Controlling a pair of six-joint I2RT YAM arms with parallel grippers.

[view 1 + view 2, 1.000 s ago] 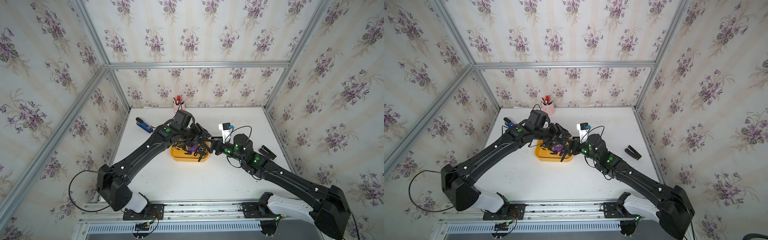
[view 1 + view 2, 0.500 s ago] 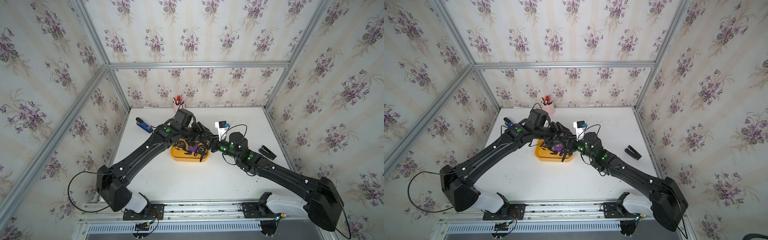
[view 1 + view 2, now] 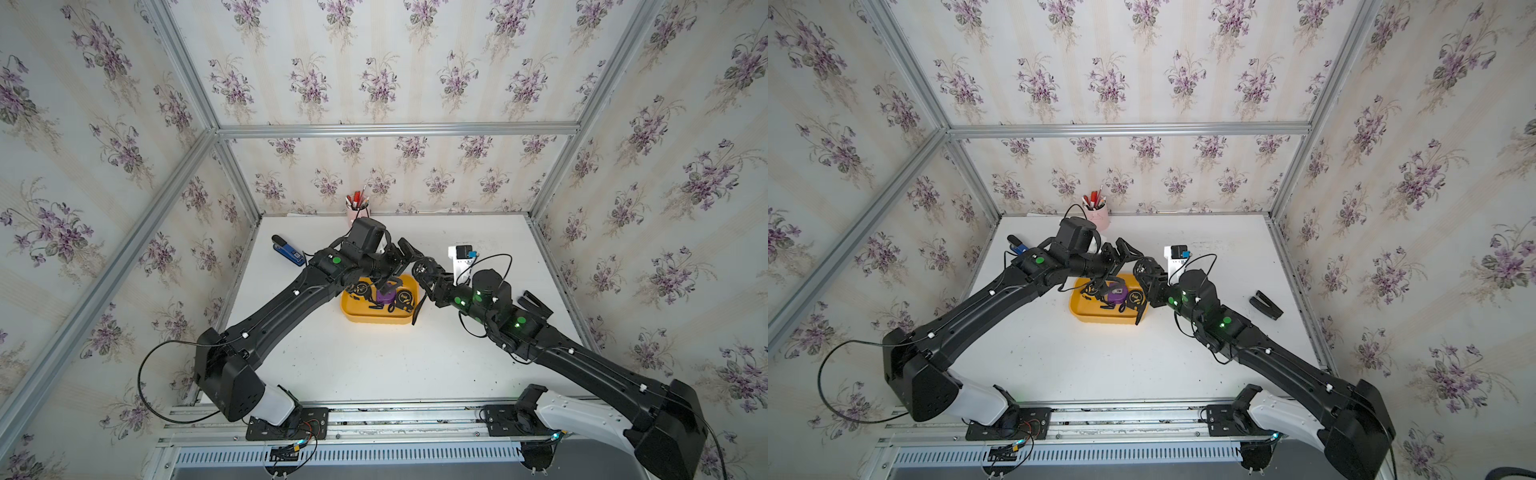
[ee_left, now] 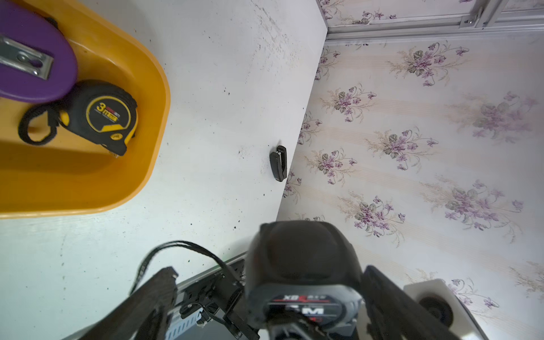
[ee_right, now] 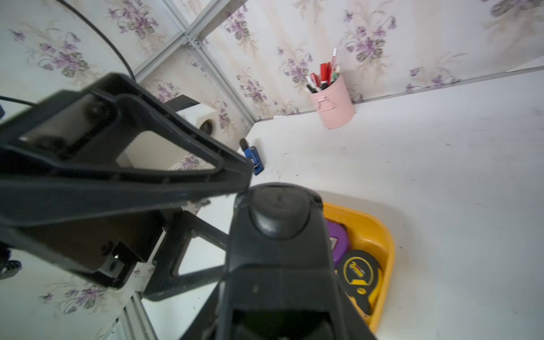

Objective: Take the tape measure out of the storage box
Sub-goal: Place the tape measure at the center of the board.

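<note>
The yellow storage box (image 3: 376, 319) (image 3: 1100, 320) sits mid-table. Inside it lie a purple tape measure (image 3: 386, 296) (image 4: 26, 59) and black-and-yellow tape measures (image 3: 405, 297) (image 4: 103, 116). A black tape measure (image 3: 424, 266) (image 3: 1144, 266) (image 4: 303, 265) (image 5: 279, 235) is held in the air above the box's right end, and its strap (image 3: 417, 309) hangs down past the rim. My right gripper (image 3: 430, 277) is shut on it. My left gripper (image 3: 403, 266) (image 4: 270, 275) stands open around it, with its fingers (image 4: 159, 294) apart from the case.
A pink pen cup (image 3: 356, 208) stands at the back wall. A blue stapler (image 3: 286, 251) lies at the back left, and a black stapler (image 3: 536, 303) lies by the right edge. A white device (image 3: 461, 255) sits behind my right wrist.
My right gripper came in from the right and shut on the black tape measure. My left gripper, which was gripping it, has opened and let go.
</note>
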